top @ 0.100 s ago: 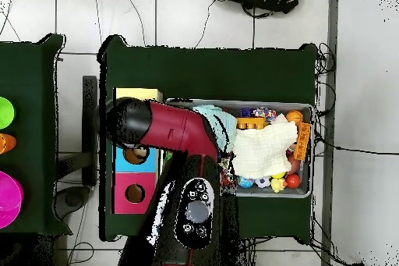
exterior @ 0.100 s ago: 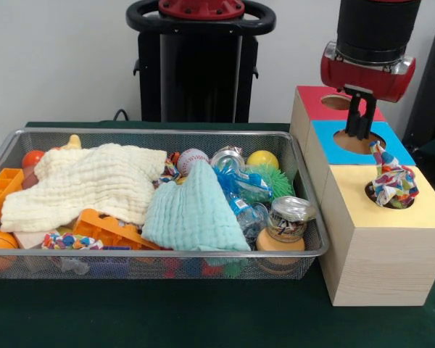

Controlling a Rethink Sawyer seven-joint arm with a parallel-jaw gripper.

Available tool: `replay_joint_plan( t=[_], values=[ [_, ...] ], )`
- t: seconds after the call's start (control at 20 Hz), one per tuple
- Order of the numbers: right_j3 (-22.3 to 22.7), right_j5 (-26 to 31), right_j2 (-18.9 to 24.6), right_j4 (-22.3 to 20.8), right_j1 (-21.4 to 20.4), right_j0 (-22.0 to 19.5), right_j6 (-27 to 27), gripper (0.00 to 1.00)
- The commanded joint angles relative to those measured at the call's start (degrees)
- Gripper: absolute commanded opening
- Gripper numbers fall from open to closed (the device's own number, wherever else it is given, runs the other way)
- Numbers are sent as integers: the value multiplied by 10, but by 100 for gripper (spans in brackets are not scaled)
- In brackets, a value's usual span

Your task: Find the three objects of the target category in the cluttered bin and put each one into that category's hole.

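A wooden box (exterior @ 0.100 s ago: 377, 268) stands to the right of the bin, with a red (exterior @ 0.100 s ago: 312, 101), a blue (exterior @ 0.100 s ago: 326, 148) and a yellow (exterior @ 0.100 s ago: 428, 206) top section, each with a round hole. A multicoloured knotted rope toy (exterior @ 0.100 s ago: 391, 181) sits in the yellow section's hole and sticks up out of it. My gripper (exterior @ 0.100 s ago: 360, 133) hangs over the blue section's hole, just behind the toy's upper end, and nothing shows in it. In the overhead view the arm (top @ 0.100 s ago: 175, 126) covers the gripper and part of the box (top @ 0.100 s ago: 138, 93).
The wire mesh bin (exterior @ 0.100 s ago: 159, 134) holds a cream cloth (exterior @ 0.100 s ago: 87, 181), a teal cloth (exterior @ 0.100 s ago: 192, 214), a baseball (exterior @ 0.100 s ago: 191, 159), a yellow ball (exterior @ 0.100 s ago: 262, 159), a green spiky ball (exterior @ 0.100 s ago: 275, 177), a plastic bottle (exterior @ 0.100 s ago: 243, 196), a candle jar (exterior @ 0.100 s ago: 286, 225), orange plastic plates (exterior @ 0.100 s ago: 109, 228) and another rope toy (exterior @ 0.100 s ago: 72, 241).
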Motion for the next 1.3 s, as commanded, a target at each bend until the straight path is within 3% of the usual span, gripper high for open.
replay_joint_plan(
  t=[0.05, 0.4, 0.95, 1.3],
  values=[
    [58, -76, 55, 9, 22, -2, 77, 0],
    [69, -157, 66, 9, 49, -6, 88, 0],
    [48, -124, 48, 41, 52, 38, 143, 0],
    [66, -120, 55, 57, 39, 36, 124, 0]
  ],
)
